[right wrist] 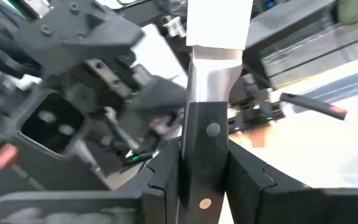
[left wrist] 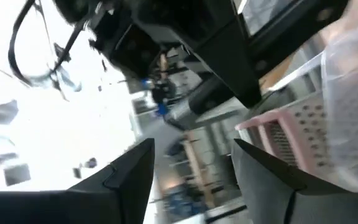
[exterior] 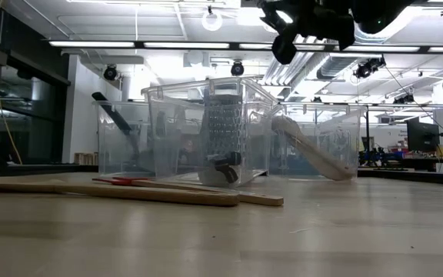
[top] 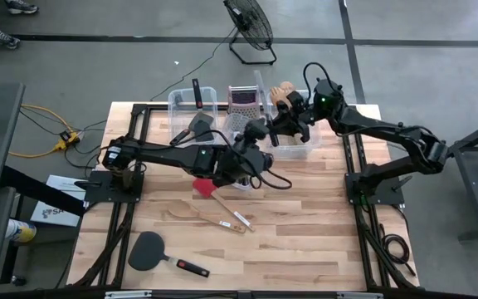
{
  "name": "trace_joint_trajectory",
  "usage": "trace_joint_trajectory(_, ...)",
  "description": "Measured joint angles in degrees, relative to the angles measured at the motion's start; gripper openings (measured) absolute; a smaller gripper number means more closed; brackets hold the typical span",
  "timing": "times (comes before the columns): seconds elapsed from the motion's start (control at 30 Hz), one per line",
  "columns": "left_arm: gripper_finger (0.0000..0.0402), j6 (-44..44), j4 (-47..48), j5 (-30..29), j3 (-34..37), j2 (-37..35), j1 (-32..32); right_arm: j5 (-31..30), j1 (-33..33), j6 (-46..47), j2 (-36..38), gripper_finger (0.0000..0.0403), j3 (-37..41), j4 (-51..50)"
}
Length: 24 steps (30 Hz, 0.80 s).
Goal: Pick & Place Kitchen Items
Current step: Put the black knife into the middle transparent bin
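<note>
- Three utensils to clear from the counter [top: 305, 216] yet: red spatula [top: 203, 188], a wooden spoon [top: 210, 218] lying just beside it, black spatula [top: 149, 250] near the front edge.
- Right end effector [right wrist: 204, 167]: clenched on the knife [right wrist: 211, 81], gripping the black riveted handle, with the steel blade pointing out ahead of the fingers.
- Knife held off the counter, up at the back near the grater [top: 241, 101] and over the edge of the clear bin [top: 305, 151].
- Left end effector [left wrist: 191, 158]: released, fingers spread with nothing between them, close to the right one at the middle of the counter.
- Handling, as a judgement: stiff, fairly heavy for its size, smooth steel likely slippery, edge sharp.
- Best taken by the handle, as now; the flat sides of the handle give the pads a square seat and keep the blade from twisting.
- Avoid pinching the blade: little purchase, and liable to slide or scrape.
- Likely next: close the left fingers on the knife to take it over, then let go with the right.
- Risk: blade catching the bin's rim or the nearby left fingers while moving.
</note>
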<state>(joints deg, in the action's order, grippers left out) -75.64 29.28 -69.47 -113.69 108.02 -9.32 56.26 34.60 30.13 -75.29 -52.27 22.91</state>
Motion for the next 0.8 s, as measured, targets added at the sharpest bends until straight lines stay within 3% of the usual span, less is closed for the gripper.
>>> trace_joint_trajectory(0.17,0.0208,22.64,11.63,6.43,-0.05,-1.95,0.72,-1.75,2.29,-0.70,0.71,0.0089,-0.02,-1.71)
trace_joint_trajectory(0.33,0.0208,52.46,26.07,18.01,-0.09,-3.60,3.95,-4.00,3.31,-1.49,1.07,0.0089,-0.04,-3.87)
trace_joint_trajectory(0.43,0.0208,65.90,33.94,23.75,0.02,-4.87,6.39,-6.71,2.91,-1.61,1.14,0.0089,-0.04,-5.61)
trace_joint_trajectory(0.57,0.0209,74.75,38.90,28.75,0.07,-6.18,8.96,-12.78,0.39,-1.17,1.11,0.0089,-0.04,-6.81)
trace_joint_trajectory(0.8,0.0201,75.70,36.80,34.28,5.02,-11.27,11.82,-27.26,-6.24,1.82,1.11,0.0089,-0.04,-7.67)
